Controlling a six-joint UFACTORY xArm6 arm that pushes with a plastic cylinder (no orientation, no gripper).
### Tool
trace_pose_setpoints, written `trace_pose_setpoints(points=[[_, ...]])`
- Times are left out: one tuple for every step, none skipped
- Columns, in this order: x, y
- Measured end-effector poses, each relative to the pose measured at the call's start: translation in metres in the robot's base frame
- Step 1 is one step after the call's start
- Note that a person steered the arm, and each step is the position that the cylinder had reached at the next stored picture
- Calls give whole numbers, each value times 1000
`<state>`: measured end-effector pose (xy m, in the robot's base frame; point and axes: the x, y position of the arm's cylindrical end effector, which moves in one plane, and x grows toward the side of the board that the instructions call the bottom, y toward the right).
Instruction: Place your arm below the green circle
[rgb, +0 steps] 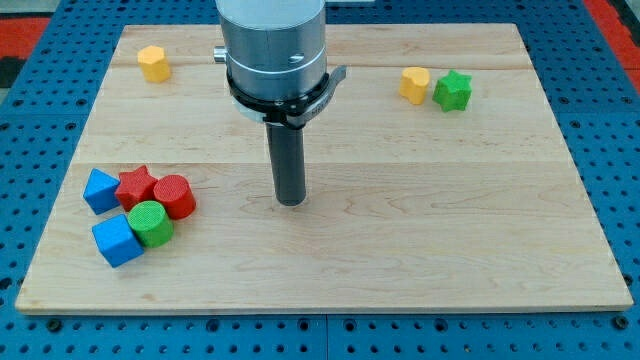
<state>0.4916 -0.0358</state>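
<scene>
You are looking at a pale, smooth-grained wooden board (420, 200), a matt green ridged plastic-looking circle block (151, 222), and a brushed grey metal arm housing (273, 45).

The green circle (151, 222), a short ridged cylinder, is lying flat on the wooden board (420, 200) near the view's lower left corner. It is sitting in a tight cluster, touching the blue cube (117, 239) on its left and the red cylinder (174, 196) just above it.

My tip (291, 201) is resting well apart, toward the view's right.
</scene>
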Motion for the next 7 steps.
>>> trace_pose_setpoints(points=[[0,0],[11,0],[33,0],[47,-10],[47,-48],[50,-83],[60,-99]])
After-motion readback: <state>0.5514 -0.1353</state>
